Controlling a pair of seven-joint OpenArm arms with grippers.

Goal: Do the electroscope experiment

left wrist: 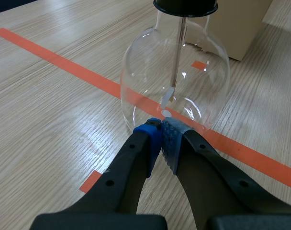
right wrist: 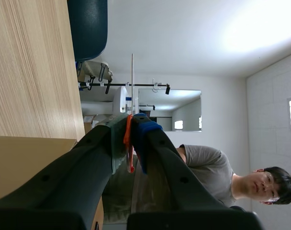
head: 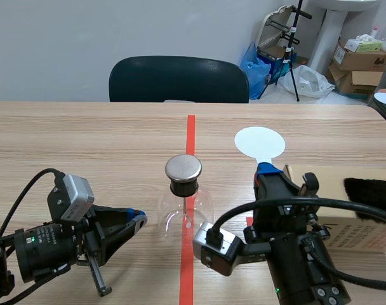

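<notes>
The electroscope point(head: 185, 202) is a round glass flask with a black stopper and a flat metal cap, standing on the red tape line at the table's middle. In the left wrist view its inner rod and foil leaves point(left wrist: 170, 93) hang inside the glass. My left gripper point(head: 141, 219) lies low on the table, shut on nothing, with its tips point(left wrist: 160, 139) just short of the flask's base. To the flask's right my right gripper point(head: 265, 169) is rolled on its side and shut on the handle of a white round disc point(head: 259, 141). That disc shows edge-on point(right wrist: 132, 81) in the right wrist view.
A cardboard box point(head: 345, 213) with a black furry cloth point(head: 371, 194) on top stands at the right, close to the right arm. A dark chair point(head: 179, 79) is behind the table's far edge. A person in a grey shirt point(right wrist: 210, 167) shows in the right wrist view.
</notes>
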